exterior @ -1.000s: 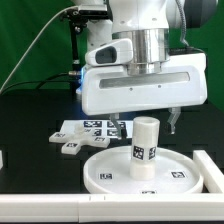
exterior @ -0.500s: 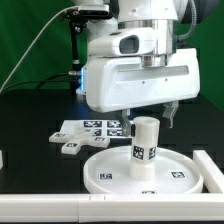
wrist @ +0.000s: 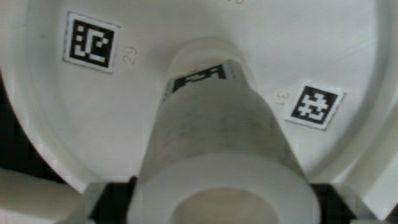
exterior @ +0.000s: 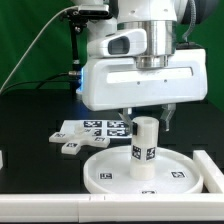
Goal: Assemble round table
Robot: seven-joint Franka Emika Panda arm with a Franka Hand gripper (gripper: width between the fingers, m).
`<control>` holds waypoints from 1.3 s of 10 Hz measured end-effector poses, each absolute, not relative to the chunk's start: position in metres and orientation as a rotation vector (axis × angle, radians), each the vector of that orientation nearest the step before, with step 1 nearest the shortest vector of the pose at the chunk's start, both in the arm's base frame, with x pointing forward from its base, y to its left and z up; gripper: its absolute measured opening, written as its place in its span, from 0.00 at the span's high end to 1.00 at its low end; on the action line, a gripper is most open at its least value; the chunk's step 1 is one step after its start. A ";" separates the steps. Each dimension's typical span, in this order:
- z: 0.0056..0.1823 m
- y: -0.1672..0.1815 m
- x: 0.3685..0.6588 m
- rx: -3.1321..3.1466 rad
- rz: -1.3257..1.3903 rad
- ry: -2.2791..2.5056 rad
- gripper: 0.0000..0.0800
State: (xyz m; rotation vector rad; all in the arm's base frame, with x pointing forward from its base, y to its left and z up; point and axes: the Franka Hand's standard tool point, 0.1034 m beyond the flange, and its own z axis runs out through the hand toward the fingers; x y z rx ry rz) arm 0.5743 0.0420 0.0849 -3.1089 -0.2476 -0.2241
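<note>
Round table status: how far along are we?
Done: the short white cylindrical leg stands upright in the central hub of the large white plastic disc. In hand: the gripper straddles the leg's top, jaws closed, clamping it. Left: the leg's top is bare, with nothing fitted onto it yet. Whether the leg is fully seated can't be told.

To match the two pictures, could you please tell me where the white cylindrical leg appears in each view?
Exterior view: the leg stands upright at the middle of the round tabletop, low in the picture, towards the exterior view's right.
Wrist view: the leg fills the centre, seen lengthwise from above its free end.
Shared landmark: the square tag on the leg's side, also in the wrist view.
</note>
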 end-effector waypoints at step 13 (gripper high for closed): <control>0.081 0.034 0.565 -2.964 -0.115 0.855 0.25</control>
